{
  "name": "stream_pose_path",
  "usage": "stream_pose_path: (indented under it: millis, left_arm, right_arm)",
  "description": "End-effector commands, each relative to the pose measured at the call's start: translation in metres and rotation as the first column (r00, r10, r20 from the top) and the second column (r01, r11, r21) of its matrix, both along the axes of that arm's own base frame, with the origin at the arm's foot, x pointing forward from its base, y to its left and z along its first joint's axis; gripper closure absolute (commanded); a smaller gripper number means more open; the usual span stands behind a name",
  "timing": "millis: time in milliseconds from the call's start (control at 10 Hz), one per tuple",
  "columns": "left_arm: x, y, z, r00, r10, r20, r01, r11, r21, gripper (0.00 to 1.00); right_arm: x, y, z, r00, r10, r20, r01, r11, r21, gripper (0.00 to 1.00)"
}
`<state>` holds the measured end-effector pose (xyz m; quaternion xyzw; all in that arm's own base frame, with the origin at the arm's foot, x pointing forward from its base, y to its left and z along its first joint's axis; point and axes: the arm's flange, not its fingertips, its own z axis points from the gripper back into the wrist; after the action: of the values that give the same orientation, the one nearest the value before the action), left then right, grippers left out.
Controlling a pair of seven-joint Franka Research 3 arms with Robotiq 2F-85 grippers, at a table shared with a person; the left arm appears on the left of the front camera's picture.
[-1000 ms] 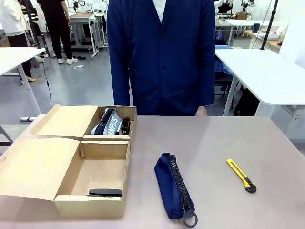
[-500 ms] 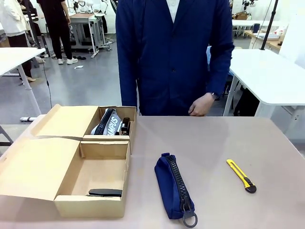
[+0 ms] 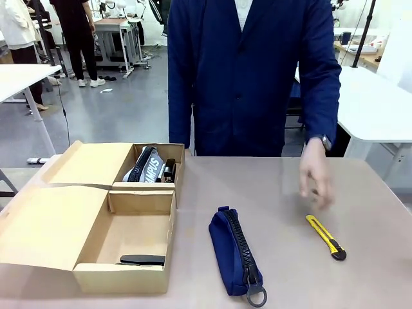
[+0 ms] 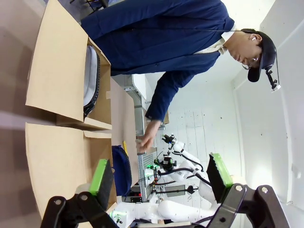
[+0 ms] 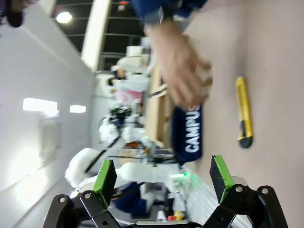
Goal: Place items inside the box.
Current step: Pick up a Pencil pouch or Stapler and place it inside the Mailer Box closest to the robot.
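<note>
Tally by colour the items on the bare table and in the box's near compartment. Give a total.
Navy: 1, the zip pouch
Yellow: 1, the utility knife
Black: 1, the stapler, in the box
Total: 3

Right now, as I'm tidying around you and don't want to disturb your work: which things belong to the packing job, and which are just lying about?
Job:
- cardboard box
- black stapler, inside it
- navy zip pouch
- yellow utility knife

Lying about:
- left white table
- right white table
</note>
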<state>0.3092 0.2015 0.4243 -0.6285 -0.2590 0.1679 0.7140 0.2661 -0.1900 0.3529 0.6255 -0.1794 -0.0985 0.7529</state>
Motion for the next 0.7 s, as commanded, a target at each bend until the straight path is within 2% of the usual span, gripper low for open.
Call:
stream_pose_path:
  millis: [0,100,200,300,400,600]
  left_arm:
    - [0.000,-0.001,0.001,1.000,-0.001,0.028,0.001,1.000,-0.004,0.00]
    - [0.000,-0.001,0.001,1.000,-0.001,0.028,0.001,1.000,-0.004,0.00]
    - [0.000,-0.001,0.001,1.000,-0.001,0.028,0.001,1.000,-0.004,0.00]
    - [0.000,-0.001,0.001,1.000,-0.001,0.028,0.001,1.000,-0.004,0.00]
    - [0.000,-0.001,0.001,1.000,-0.001,0.028,0.001,1.000,-0.004,0.00]
    - [0.000,-0.001,0.001,1.000,-0.001,0.028,0.001,1.000,-0.004,0.00]
  right_arm:
    - [-0.010,0.009,0.020,0.987,-0.148,-0.068,0.145,0.988,-0.048,0.00]
    - [-0.030,-0.024,0.010,0.977,-0.195,-0.088,0.193,0.981,-0.036,0.00]
    - [-0.055,-0.048,-0.002,0.983,-0.163,-0.084,0.165,0.986,0.020,0.00]
    - [-0.075,-0.056,-0.010,0.973,-0.218,-0.081,0.221,0.975,0.027,0.00]
    - [-0.086,-0.058,-0.017,0.967,-0.247,-0.058,0.250,0.967,0.042,0.00]
    - [-0.078,-0.055,-0.021,0.964,-0.256,-0.069,0.260,0.964,0.050,0.00]
